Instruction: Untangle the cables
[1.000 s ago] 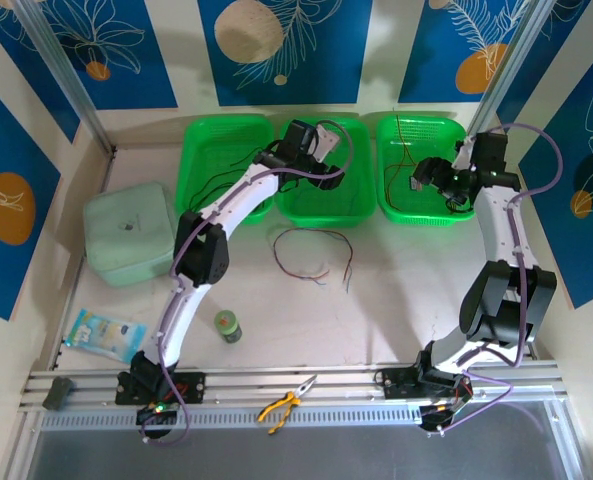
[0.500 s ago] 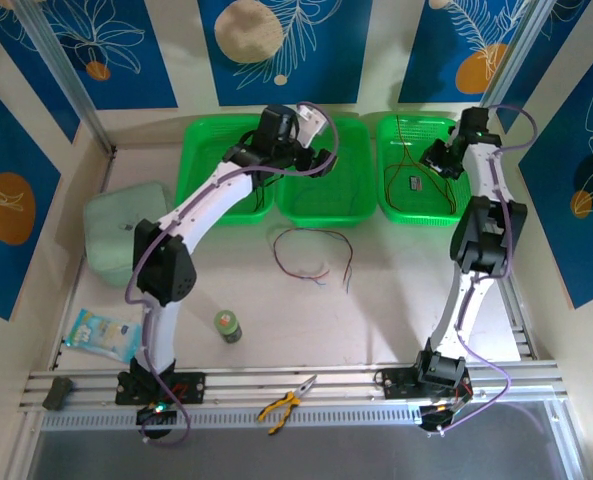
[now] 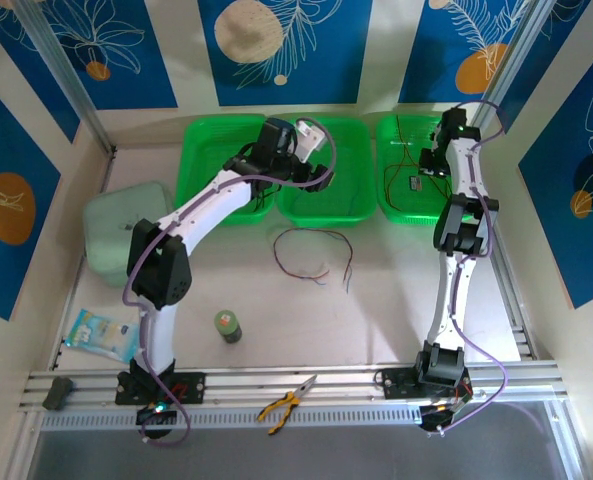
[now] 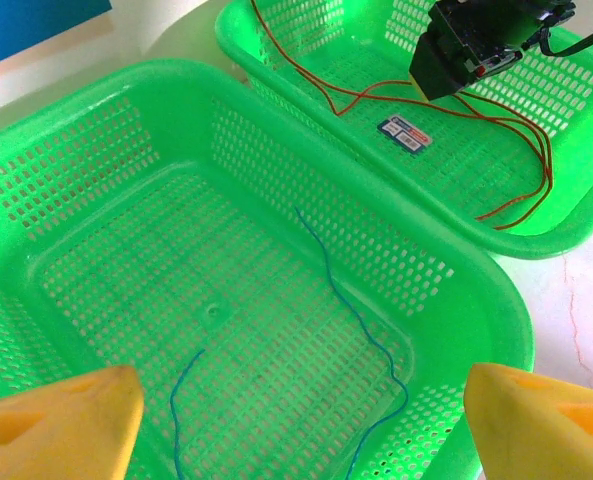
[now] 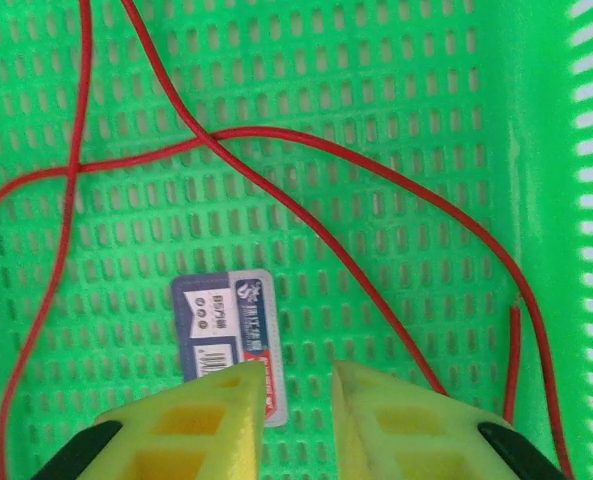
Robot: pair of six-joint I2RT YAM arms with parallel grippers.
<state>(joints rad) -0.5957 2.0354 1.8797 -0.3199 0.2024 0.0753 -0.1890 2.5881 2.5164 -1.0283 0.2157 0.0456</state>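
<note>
A loose tangle of thin dark red and purple-blue cables (image 3: pixel 312 255) lies on the table in front of the baskets. A blue cable (image 4: pixel 360 322) snakes over the floor of the middle green basket (image 4: pixel 496 300). My left gripper (image 4: pixel 304 425) hangs open above it, with nothing between its yellow fingers (image 4: pixel 61 415). A red cable (image 5: pixel 306 215) loops in the right green basket (image 3: pixel 416 217). Low over that basket's floor, my right gripper (image 5: pixel 301 400) has only a narrow gap between its jaws. Nothing sits in the gap, and the red cable runs under the right finger (image 5: pixel 406 420).
A blue-and-white label card (image 5: pixel 226 325) lies on the right basket's floor by my left finger. A third green basket (image 3: pixel 201 160) holds a black wire. A pale green pouch (image 3: pixel 126 235), a snack packet (image 3: pixel 104 333), a small can (image 3: pixel 227 325) and yellow pliers (image 3: pixel 288 402) lie nearer.
My right arm has stretched further back over the right basket and its jaws have narrowed from wide to a small gap. The left arm has bent more, its gripper still open at the middle basket.
</note>
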